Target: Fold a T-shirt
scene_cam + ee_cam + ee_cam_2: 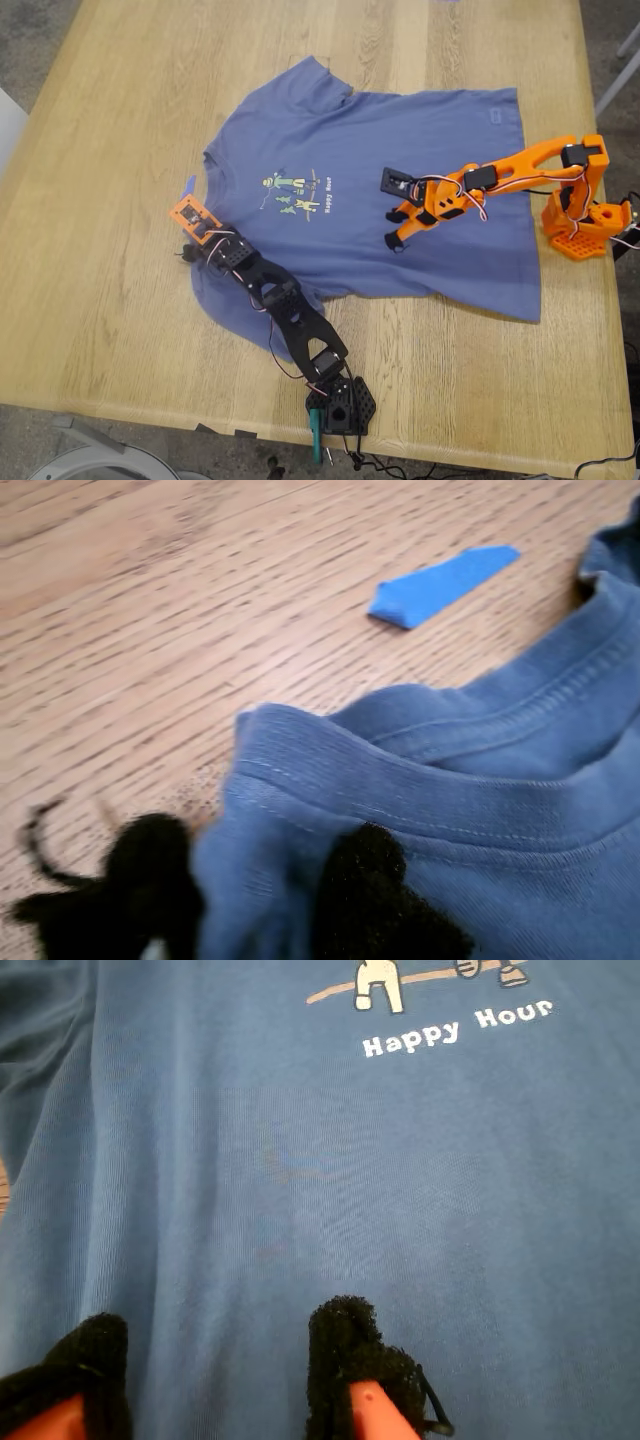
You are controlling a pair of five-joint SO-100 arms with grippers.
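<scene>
A slate-blue short-sleeved cotton T-shirt lies spread flat on the pale wooden counter, its collar toward the exterior view's left and its hem toward the exterior view's right. A small print of yellow-green cartoon figures with white lettering sits on the chest; in the second wrist view the words read "Happy Hour".

The black arm, rooted at the counter's near edge, reaches up to the shirt's near shoulder. Its claw, the first gripper, is clenched on a bunched fold of the T-shirt just beside the ribbed collar, with cloth filling the space between the two black padded fingertips. A small bright-blue scrap lies on the bare wood just beyond the collar, apart from the shirt; in the exterior view it shows as a sliver beside the neck opening.

The orange arm, based at the exterior view's right, stretches over the shirt's lower body. Its claw, the second gripper, hangs released over the flat cloth below the print, its black-padded fingertips spread apart with only smooth fabric between them. Whether the tips touch the cloth cannot be told.
</scene>
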